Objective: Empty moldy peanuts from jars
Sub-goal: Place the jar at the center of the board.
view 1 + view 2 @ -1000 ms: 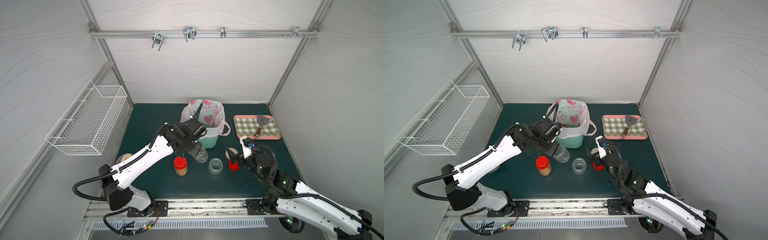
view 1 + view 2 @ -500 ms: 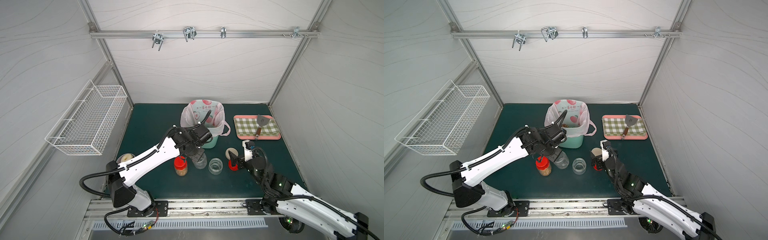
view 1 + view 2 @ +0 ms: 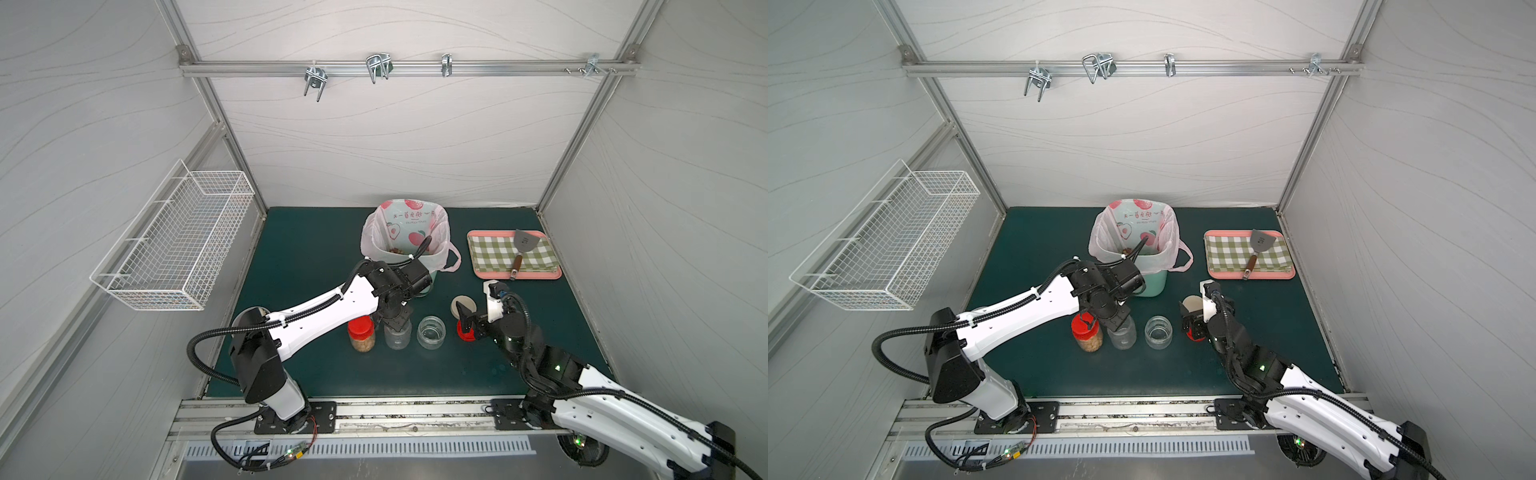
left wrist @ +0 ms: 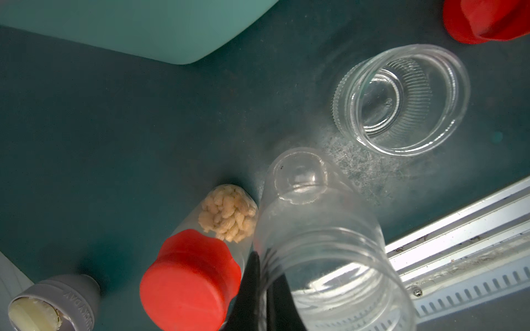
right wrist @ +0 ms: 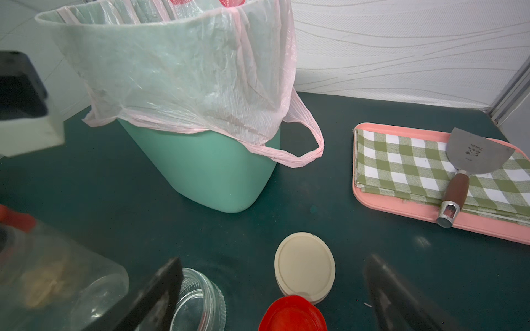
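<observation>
Three jars stand in a row on the green mat. The red-lidded jar (image 3: 361,334) (image 3: 1086,332) (image 4: 189,278) holds the moldy peanuts (image 4: 226,213). Beside it is an empty tall clear jar (image 3: 397,337) (image 3: 1122,336) (image 4: 315,229), upright, with my left gripper (image 3: 395,322) (image 3: 1115,322) (image 4: 262,269) shut on its rim wall. The short wide jar (image 3: 431,331) (image 3: 1158,331) (image 4: 401,99) (image 5: 198,303) is empty and lidless. My right gripper (image 3: 467,324) (image 3: 1190,322) (image 5: 274,259) hangs open over a loose beige lid (image 3: 456,301) (image 5: 304,266) and a loose red lid (image 5: 292,315) (image 4: 484,17).
The mint-green bin (image 3: 427,287) (image 3: 1152,282) (image 5: 206,172) with its pink bag (image 3: 405,232) stands just behind my left wrist. A pink tray (image 3: 515,275) (image 5: 372,200) with checked cloth and spatula (image 3: 521,249) lies at the back right. A grey cup (image 4: 57,298) sits near the left arm.
My left gripper has brought the empty tall jar from a tilt near the bin down to upright beside the red-lidded jar. The right gripper stays open over the lids.
</observation>
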`<act>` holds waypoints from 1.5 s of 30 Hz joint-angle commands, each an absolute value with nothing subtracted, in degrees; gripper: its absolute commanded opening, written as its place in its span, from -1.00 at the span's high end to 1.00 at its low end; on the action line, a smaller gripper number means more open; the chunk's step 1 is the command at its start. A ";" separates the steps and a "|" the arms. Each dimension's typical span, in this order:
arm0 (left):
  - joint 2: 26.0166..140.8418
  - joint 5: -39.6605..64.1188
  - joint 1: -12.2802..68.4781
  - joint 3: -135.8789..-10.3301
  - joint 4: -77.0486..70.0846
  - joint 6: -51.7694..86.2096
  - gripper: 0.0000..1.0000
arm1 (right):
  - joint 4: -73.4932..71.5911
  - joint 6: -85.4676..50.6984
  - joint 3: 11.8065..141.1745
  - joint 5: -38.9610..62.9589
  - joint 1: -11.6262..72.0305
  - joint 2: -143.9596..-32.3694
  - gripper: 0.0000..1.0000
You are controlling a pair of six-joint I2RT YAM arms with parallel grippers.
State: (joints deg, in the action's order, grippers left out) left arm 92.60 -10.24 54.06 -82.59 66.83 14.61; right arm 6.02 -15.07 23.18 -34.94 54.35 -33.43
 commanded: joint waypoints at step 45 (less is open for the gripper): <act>94.83 -11.94 53.44 -78.36 59.61 12.13 0.94 | 5.27 -15.78 24.26 -35.51 54.09 -33.96 -0.99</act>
State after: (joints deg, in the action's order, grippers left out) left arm 94.96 -11.25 53.65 -78.11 60.64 12.19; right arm 6.02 -15.16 23.18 -34.94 54.35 -34.65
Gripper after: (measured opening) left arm 0.061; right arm 0.993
